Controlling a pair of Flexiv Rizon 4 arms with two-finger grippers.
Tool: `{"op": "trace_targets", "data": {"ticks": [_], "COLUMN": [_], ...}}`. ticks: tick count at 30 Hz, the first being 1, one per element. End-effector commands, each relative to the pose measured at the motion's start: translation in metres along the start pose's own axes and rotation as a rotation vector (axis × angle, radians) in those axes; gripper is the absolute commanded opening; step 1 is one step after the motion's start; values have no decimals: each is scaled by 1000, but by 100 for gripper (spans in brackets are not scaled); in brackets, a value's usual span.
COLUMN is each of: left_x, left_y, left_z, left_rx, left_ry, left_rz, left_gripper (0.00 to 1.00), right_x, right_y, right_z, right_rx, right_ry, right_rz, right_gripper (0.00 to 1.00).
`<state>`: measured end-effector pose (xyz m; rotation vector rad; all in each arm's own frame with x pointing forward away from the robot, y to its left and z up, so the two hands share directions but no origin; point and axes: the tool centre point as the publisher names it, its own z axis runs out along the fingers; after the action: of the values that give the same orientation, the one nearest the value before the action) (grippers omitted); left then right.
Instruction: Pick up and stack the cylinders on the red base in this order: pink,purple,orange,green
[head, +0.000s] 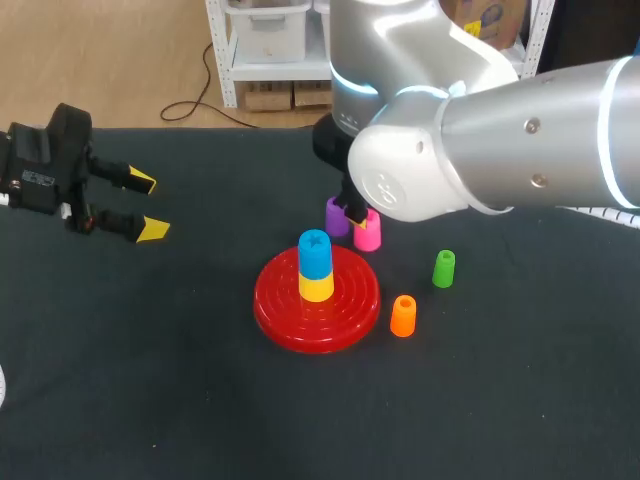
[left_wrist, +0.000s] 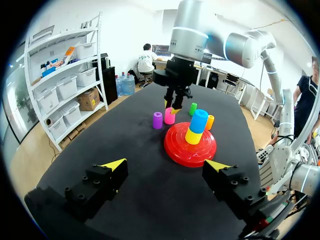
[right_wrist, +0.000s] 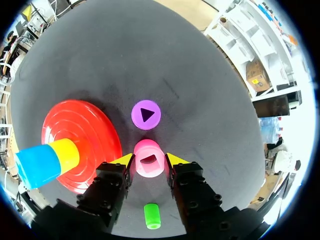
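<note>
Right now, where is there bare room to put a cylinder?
Free: the tabletop between left gripper and red base, and in front of the base. Crowded: behind and right of it: purple cylinder, pink cylinder, green cylinder, orange cylinder, right gripper.

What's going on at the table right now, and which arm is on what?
The right gripper is down around the pink cylinder, which stands on the table beside the purple cylinder, just behind the red base. Whether it has gripped yet is unclear. The base carries a yellow cylinder with a blue cylinder on top. The orange cylinder and green cylinder stand to the base's right. The left gripper is open and empty at the far left.
</note>
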<state>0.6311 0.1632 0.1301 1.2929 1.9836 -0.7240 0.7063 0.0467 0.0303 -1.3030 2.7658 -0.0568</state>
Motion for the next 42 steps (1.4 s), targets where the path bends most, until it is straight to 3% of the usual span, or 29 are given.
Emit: {"op": "trace_targets", "data": {"ticks": [1, 7, 15, 24, 32, 42], "left_x": [1, 1, 1, 1, 1, 1], "left_y": [0, 0, 0, 0, 0, 0], "left_z": [0, 0, 0, 0, 0, 0], "left_rx": [-1, -1, -1, -1, -1, -1], "left_ry": [-5, -5, -5, -5, -5, -5], "left_rz": [2, 2, 2, 2, 2, 2], "left_gripper": [100, 100, 100, 100, 100, 100], "right_x": [7, 9, 4, 0, 6, 12], "right_y": [1, 0, 8, 47, 93, 113], "right_z": [-8, -38, -102, -145, -154, -140], "right_rx": [6, 6, -10, -19, -47, -54], "right_ry": [-9, -51, -145, -177, -188, -161], "right_rz": [0, -12, -48, -213, -353, -404], "right_gripper": [0, 0, 0, 0, 0, 0]}}
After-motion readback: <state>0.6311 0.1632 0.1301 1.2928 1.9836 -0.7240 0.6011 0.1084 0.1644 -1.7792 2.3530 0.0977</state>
